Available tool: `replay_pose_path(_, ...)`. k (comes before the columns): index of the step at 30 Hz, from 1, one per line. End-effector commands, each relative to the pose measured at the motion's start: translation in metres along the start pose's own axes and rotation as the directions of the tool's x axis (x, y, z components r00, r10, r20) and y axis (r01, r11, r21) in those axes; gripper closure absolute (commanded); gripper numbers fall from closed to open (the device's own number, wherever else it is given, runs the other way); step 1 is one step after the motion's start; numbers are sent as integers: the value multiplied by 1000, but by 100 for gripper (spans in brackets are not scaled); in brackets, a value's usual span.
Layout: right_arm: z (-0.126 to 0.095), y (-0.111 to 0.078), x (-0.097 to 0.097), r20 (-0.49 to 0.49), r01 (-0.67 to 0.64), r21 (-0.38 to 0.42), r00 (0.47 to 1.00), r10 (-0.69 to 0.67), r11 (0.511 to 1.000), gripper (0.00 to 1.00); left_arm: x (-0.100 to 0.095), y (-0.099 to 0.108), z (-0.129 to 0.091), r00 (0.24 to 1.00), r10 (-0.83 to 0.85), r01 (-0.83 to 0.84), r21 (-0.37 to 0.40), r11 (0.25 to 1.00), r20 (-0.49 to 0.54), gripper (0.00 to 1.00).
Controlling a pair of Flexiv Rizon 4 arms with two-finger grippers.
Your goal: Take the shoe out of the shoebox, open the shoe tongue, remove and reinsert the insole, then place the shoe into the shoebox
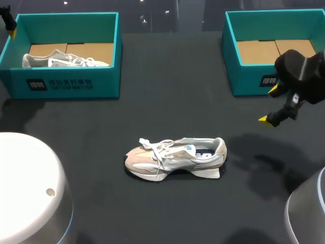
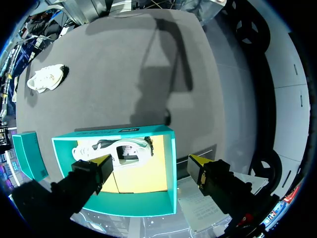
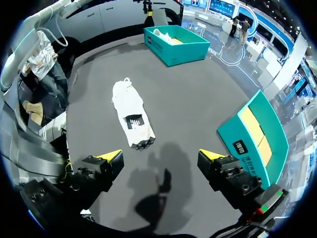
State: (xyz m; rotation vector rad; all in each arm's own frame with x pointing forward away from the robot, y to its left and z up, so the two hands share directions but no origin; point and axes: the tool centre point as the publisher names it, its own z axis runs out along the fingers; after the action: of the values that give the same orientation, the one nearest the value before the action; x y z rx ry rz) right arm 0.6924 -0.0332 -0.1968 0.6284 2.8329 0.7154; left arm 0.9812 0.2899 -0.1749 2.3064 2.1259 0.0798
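Sneaker [image 1: 175, 158] on bench [image 1: 167, 213], laces [image 1: 156, 151] loose; right pincer [image 1: 268, 105] open, empty, at its 3 o'clock; left pincer [image 2: 149, 161] open over teal shoebox [image 2: 124, 131]; likely risk: laces snag, sneaker skids if pushed one-sided.

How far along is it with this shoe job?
One shoe lies out on the table, so unboxing looks done. Nothing is in hand: the right gripper and left gripper are open. Whether the insole was handled cannot be told; putting the shoe back in the empty shoebox remains.

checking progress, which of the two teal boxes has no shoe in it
The right shoebox: only bare cardboard shows inside it. The left shoebox holds a white shoe.
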Motion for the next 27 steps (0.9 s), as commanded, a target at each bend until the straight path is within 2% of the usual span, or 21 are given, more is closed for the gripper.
replay_pose_path(1,1,-33,0,1,48,-164,999,-48,985,0,0,-2,0,1000,1,-1,-3,1000,-2,0)
replay_pose_path(3,2,-40,1,6,91,-235,996,-92,968,0,0,-2,0,1000,1,-1,-3,1000,-2,0)
replay_pose_path(8,13,-59,4,-11,132,-302,990,-142,944,0,0,-2,0,1000,1,-1,-3,1000,-2,0)
replay_pose_path(14,26,-77,2,-51,128,-322,987,-153,938,0,0,-2,0,1000,1,-1,-3,1000,-2,0)
replay_pose_path(20,31,-91,-1,-64,136,-337,984,-167,932,0,0,-2,0,1000,1,-1,-3,1000,-2,0)
replay_pose_path(21,31,-93,-1,-72,125,-330,985,-157,936,0,0,-2,0,1000,1,-1,-3,1000,-2,0)
replay_pose_path(22,32,-95,-2,-97,111,-278,985,-143,954,0,0,-2,0,1000,1,-1,-3,1000,-2,0)
replay_pose_path(27,32,-95,-2,-97,111,-278,985,-143,954,0,0,-2,0,1000,1,-1,-3,1000,-2,0)
